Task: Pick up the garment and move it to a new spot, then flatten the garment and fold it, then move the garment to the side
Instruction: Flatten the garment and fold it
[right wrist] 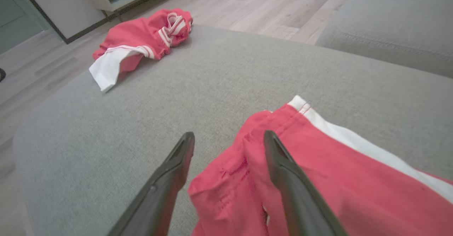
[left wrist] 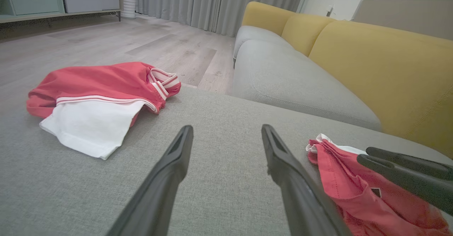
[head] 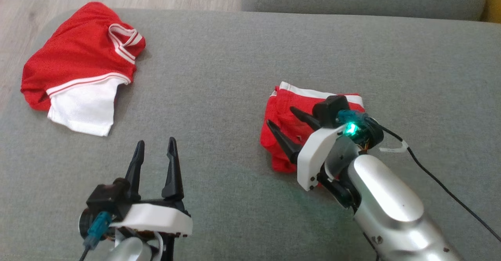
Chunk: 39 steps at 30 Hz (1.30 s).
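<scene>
Grey cushion (head: 219,77) under red garment (right wrist: 354,179), wooden floor (left wrist: 141,41) beyond.

Two red-and-white garments: far-left garment (head: 78,53), near-right garment (head: 276,157). Two grippers: left gripper (head: 155,140), right gripper (head: 280,115). Grey cushions.

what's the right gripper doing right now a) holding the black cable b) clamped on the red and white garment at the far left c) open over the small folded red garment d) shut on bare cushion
c: the right gripper has its fingers spread apart over the folded red garment, not pinching it.
</scene>
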Available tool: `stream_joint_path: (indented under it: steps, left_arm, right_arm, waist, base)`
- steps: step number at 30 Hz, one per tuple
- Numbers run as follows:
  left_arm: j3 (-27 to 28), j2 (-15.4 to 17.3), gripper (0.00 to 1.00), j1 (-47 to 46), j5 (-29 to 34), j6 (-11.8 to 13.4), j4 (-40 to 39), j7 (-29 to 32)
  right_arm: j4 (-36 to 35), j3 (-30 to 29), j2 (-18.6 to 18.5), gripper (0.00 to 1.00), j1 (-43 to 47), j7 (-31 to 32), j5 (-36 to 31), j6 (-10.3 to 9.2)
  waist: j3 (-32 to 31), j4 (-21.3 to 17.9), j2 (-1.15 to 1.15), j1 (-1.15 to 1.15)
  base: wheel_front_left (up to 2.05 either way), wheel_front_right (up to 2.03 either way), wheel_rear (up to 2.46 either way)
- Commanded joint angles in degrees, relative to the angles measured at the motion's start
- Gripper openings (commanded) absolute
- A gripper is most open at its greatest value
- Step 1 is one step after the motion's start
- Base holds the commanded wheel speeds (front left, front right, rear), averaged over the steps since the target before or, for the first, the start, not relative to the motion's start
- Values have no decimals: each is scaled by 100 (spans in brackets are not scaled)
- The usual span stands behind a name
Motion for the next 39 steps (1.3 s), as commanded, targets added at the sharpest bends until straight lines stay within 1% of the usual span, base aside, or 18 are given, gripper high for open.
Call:
stream_joint_path:
  steps: [1,4,11,13,14,15,16,17,18,19,20,23,27,31,39]
  left_arm:
    - [169,69,100,-107,-4,-12,-147,-37]
    - [149,77,100,-79,-5,4,-158,-20]
    - [145,103,100,-29,-22,38,-215,-4]
    - [159,122,100,-32,-21,48,-242,-5]
    - [167,131,100,-33,-18,57,-257,-6]
    - [175,139,100,-35,-15,67,-272,-7]
    - [185,146,100,-38,-15,74,-284,-9]
    - [195,151,100,-41,-15,78,-292,-11]
    - [195,151,100,-41,-15,78,-292,-11]
    - [201,155,100,-45,-14,81,-297,-14]
    - [204,156,100,-51,-12,82,-301,-16]
    - [206,147,100,-89,-5,74,-302,-23]
    - [220,139,100,-116,-7,70,-280,-34]
    - [224,131,100,-136,-12,54,-250,-43]
    - [234,128,100,-152,-12,66,-244,-56]
  right_arm:
    - [-283,32,124,100,-100,-133,18,42]
    - [-445,-134,81,100,-4,-304,-50,42]
    - [-835,-957,-149,100,268,-680,-474,42]
    - [-851,-1140,-275,100,364,-643,-643,42]
    - [-849,-1230,-330,95,408,-644,-693,42]
    - [-825,-1286,-392,64,453,-615,-731,42]
    - [-799,-1287,-465,39,491,-570,-758,42]
    - [-771,-1268,-533,20,523,-535,-748,42]
    - [-771,-1268,-533,20,523,-535,-748,42]
    - [-736,-1250,-594,7,550,-514,-709,42]
    - [-687,-1232,-652,0,571,-491,-670,42]
    - [-423,-1054,-821,0,589,-419,-468,42]
    - [-163,-725,-869,0,519,-397,-297,42]
    - [-99,-116,-830,0,434,-445,-111,42]
    - [-269,1092,-775,0,260,-452,371,42]
  waist:
    - [-56,-51,0,0]
    - [-122,-115,0,0]
    - [-191,-204,0,0]
    - [-179,-201,0,0]
    - [-165,-194,0,0]
    - [-145,-180,0,0]
    - [-119,-164,0,0]
    - [-94,-148,0,0]
    - [-94,-148,0,0]
    - [-69,-133,0,0]
    - [-41,-117,0,0]
    - [61,-42,0,0]
    - [119,18,0,0]
    - [139,66,0,0]
    - [166,54,0,0]
  base:
    - [0,0,0]
    - [0,0,0]
    - [0,0,0]
    - [0,0,0]
    - [0,0,0]
    - [0,0,0]
    - [0,0,0]
    - [0,0,0]
    - [0,0,0]
    - [0,0,0]
    - [0,0,0]
    - [0,0,0]
    - [0,0,0]
    - [0,0,0]
    - [0,0,0]
